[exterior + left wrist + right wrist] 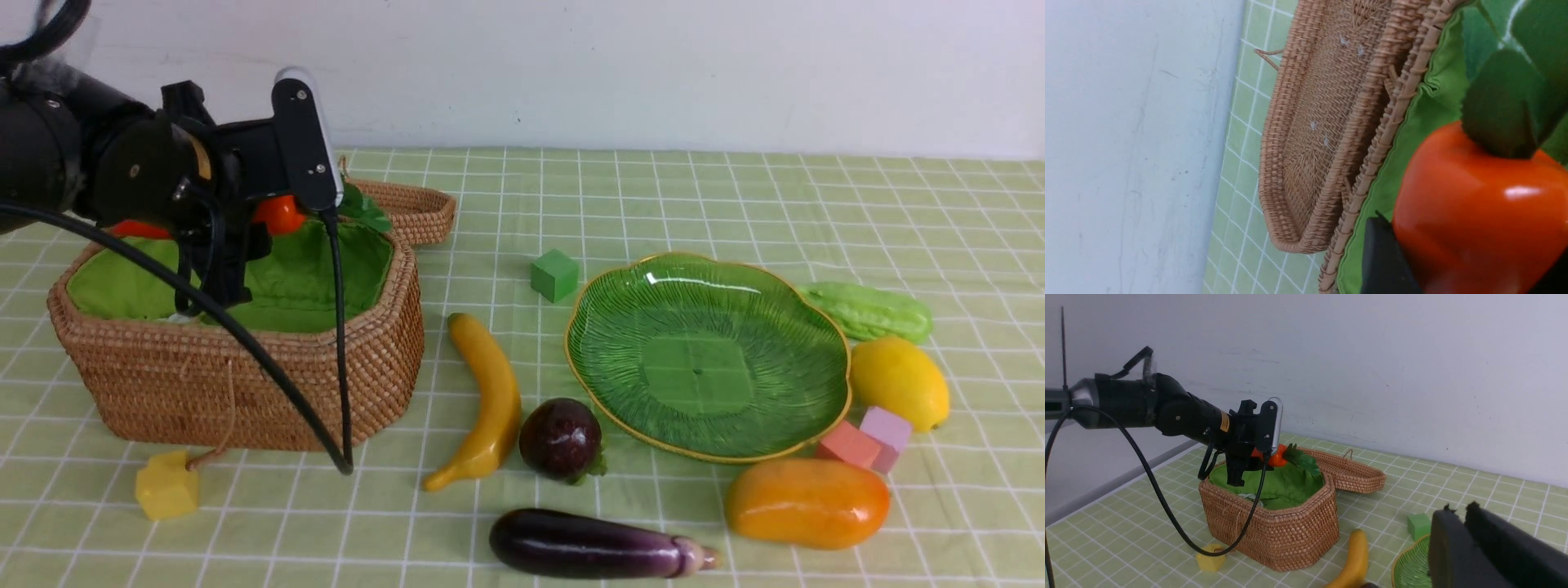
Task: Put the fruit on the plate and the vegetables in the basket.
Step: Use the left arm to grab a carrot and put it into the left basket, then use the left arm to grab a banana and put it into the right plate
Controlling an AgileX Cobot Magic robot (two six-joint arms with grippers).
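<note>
Bright, even light; soft shadows; white glints on the aubergine (588, 543) and mango (807, 502); the carrot (1478, 212), close to the left wrist lens, is blurred.

Plain white wall (653, 65) behind a bench (735, 188).
Green checked cloth (939, 204) covers it; faint scuffs mark the wall.

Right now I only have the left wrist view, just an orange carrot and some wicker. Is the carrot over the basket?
Observer: Yes. The left gripper holds the carrot level over the open basket, above its green lining.
Operator: Where are the other vegetables?
Observer: The aubergine lies nearest the robot, in front of the plate; the gourd lies by the plate's far right rim.
Operator: Anything on the plate?
Observer: No, nothing lies on it.
</note>
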